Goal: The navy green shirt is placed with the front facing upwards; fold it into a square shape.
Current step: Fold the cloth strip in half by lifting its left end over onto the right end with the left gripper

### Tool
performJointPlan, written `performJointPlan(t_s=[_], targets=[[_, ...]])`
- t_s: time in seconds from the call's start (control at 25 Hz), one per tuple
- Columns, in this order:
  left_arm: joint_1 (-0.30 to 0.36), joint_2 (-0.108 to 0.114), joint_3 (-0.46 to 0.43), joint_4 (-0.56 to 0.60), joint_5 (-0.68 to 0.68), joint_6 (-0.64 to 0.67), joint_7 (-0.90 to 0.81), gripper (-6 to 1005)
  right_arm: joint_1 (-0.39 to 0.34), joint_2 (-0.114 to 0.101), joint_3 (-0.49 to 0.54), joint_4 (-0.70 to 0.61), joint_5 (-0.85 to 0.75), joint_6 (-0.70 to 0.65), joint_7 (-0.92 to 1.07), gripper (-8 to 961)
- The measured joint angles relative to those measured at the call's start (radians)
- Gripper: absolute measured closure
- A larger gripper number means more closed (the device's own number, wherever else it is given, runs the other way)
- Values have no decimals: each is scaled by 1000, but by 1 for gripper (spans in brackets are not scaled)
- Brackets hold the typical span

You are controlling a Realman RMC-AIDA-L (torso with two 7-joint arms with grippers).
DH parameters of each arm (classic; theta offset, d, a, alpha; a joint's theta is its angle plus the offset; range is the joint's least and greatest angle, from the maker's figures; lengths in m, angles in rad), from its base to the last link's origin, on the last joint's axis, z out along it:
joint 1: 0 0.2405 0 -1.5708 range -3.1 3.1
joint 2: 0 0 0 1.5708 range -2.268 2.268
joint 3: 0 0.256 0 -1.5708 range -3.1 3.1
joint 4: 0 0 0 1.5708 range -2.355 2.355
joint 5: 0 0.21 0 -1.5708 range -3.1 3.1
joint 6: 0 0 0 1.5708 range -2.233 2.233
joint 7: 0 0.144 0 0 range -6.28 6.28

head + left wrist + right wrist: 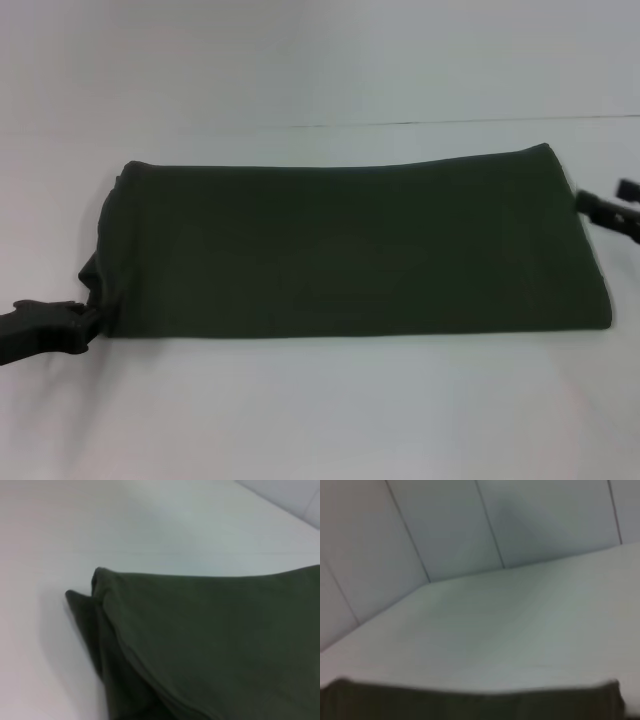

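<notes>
The navy green shirt [350, 250] lay on the white table [320, 420] as a wide band, plain side up. Left gripper [88, 322] looked clenched on its near-left corner; right gripper [600, 208] sat beside the right edge, wide open. I'd carry that end across evenly, edges matched.

Left gripper [88, 322], at lower left of the head view: matte black, blocky, angular housing. Right gripper [583, 200], at right edge: black, slender segments.
</notes>
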Motion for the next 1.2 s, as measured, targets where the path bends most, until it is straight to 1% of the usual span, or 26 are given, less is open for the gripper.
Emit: performJointPlan(t_s=[0.2, 0.28, 0.36, 0.48, 0.6, 1.08, 1.2], targets=[[0, 0, 0, 2, -12, 19, 0, 942, -47, -32, 4, -114, -166, -122, 116, 35], [0, 0, -1, 3, -14, 24, 0, 942, -55, -39, 5, -153, -230, -161, 156, 35], [0, 0, -1, 3, -17, 29, 0, 942, -59, -40, 6, -189, -288, -187, 192, 35], [-1, -1, -1, 4, -35, 46, 0, 942, -58, -39, 6, -227, -357, -207, 239, 35], [-1, -1, -1, 4, -55, 57, 1, 942, -50, -37, 6, -237, -394, -206, 266, 35], [-22, -3, 0, -5, -64, 54, 14, 942, -5, -10, -2, -202, -450, -117, 266, 34], [-25, -3, 0, -6, -64, 53, 14, 942, 7, -8, -3, -177, -455, -101, 264, 35]])
